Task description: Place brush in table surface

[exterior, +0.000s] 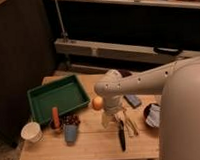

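The brush (pixel 121 136), long, slim and black, lies on the light tan table surface (pixel 94 147) near its front right, pointing toward the front edge. My gripper (pixel 110 120) hangs down from the white arm just left of the brush's far end, close above the tabletop. I cannot see anything held in it.
A dark green tray (pixel 58 97) sits at the table's left. An orange ball (pixel 97 103) is beside the arm. A blue sponge (pixel 133 100), pale wooden utensils (pixel 130 124), a white cup (pixel 31 131), a blue cup (pixel 71 134) and a dark bowl (pixel 151 115) stand around.
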Controlling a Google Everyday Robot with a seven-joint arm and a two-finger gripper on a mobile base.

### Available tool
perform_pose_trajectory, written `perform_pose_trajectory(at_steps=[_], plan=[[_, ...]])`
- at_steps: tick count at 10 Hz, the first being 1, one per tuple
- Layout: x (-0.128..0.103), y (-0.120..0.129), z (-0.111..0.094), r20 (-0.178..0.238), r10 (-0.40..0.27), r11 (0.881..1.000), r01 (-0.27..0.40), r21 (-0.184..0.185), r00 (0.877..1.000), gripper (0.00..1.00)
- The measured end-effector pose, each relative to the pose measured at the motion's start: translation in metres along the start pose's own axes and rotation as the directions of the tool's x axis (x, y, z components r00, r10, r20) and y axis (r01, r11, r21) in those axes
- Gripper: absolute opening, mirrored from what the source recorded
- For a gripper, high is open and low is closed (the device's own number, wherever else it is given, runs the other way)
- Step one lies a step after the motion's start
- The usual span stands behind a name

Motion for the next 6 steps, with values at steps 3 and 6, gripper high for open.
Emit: perform_pose_trajectory(at_steps=[3,6], plan=[[0.004,-0.013,0.009,0.025,0.004,0.999,-0.003,-0.036,1.000,0.80],[-0.002,-0.015,0.009,-0.007,-0.011,0.999,0.011,-0.034,1.000,0.80]])
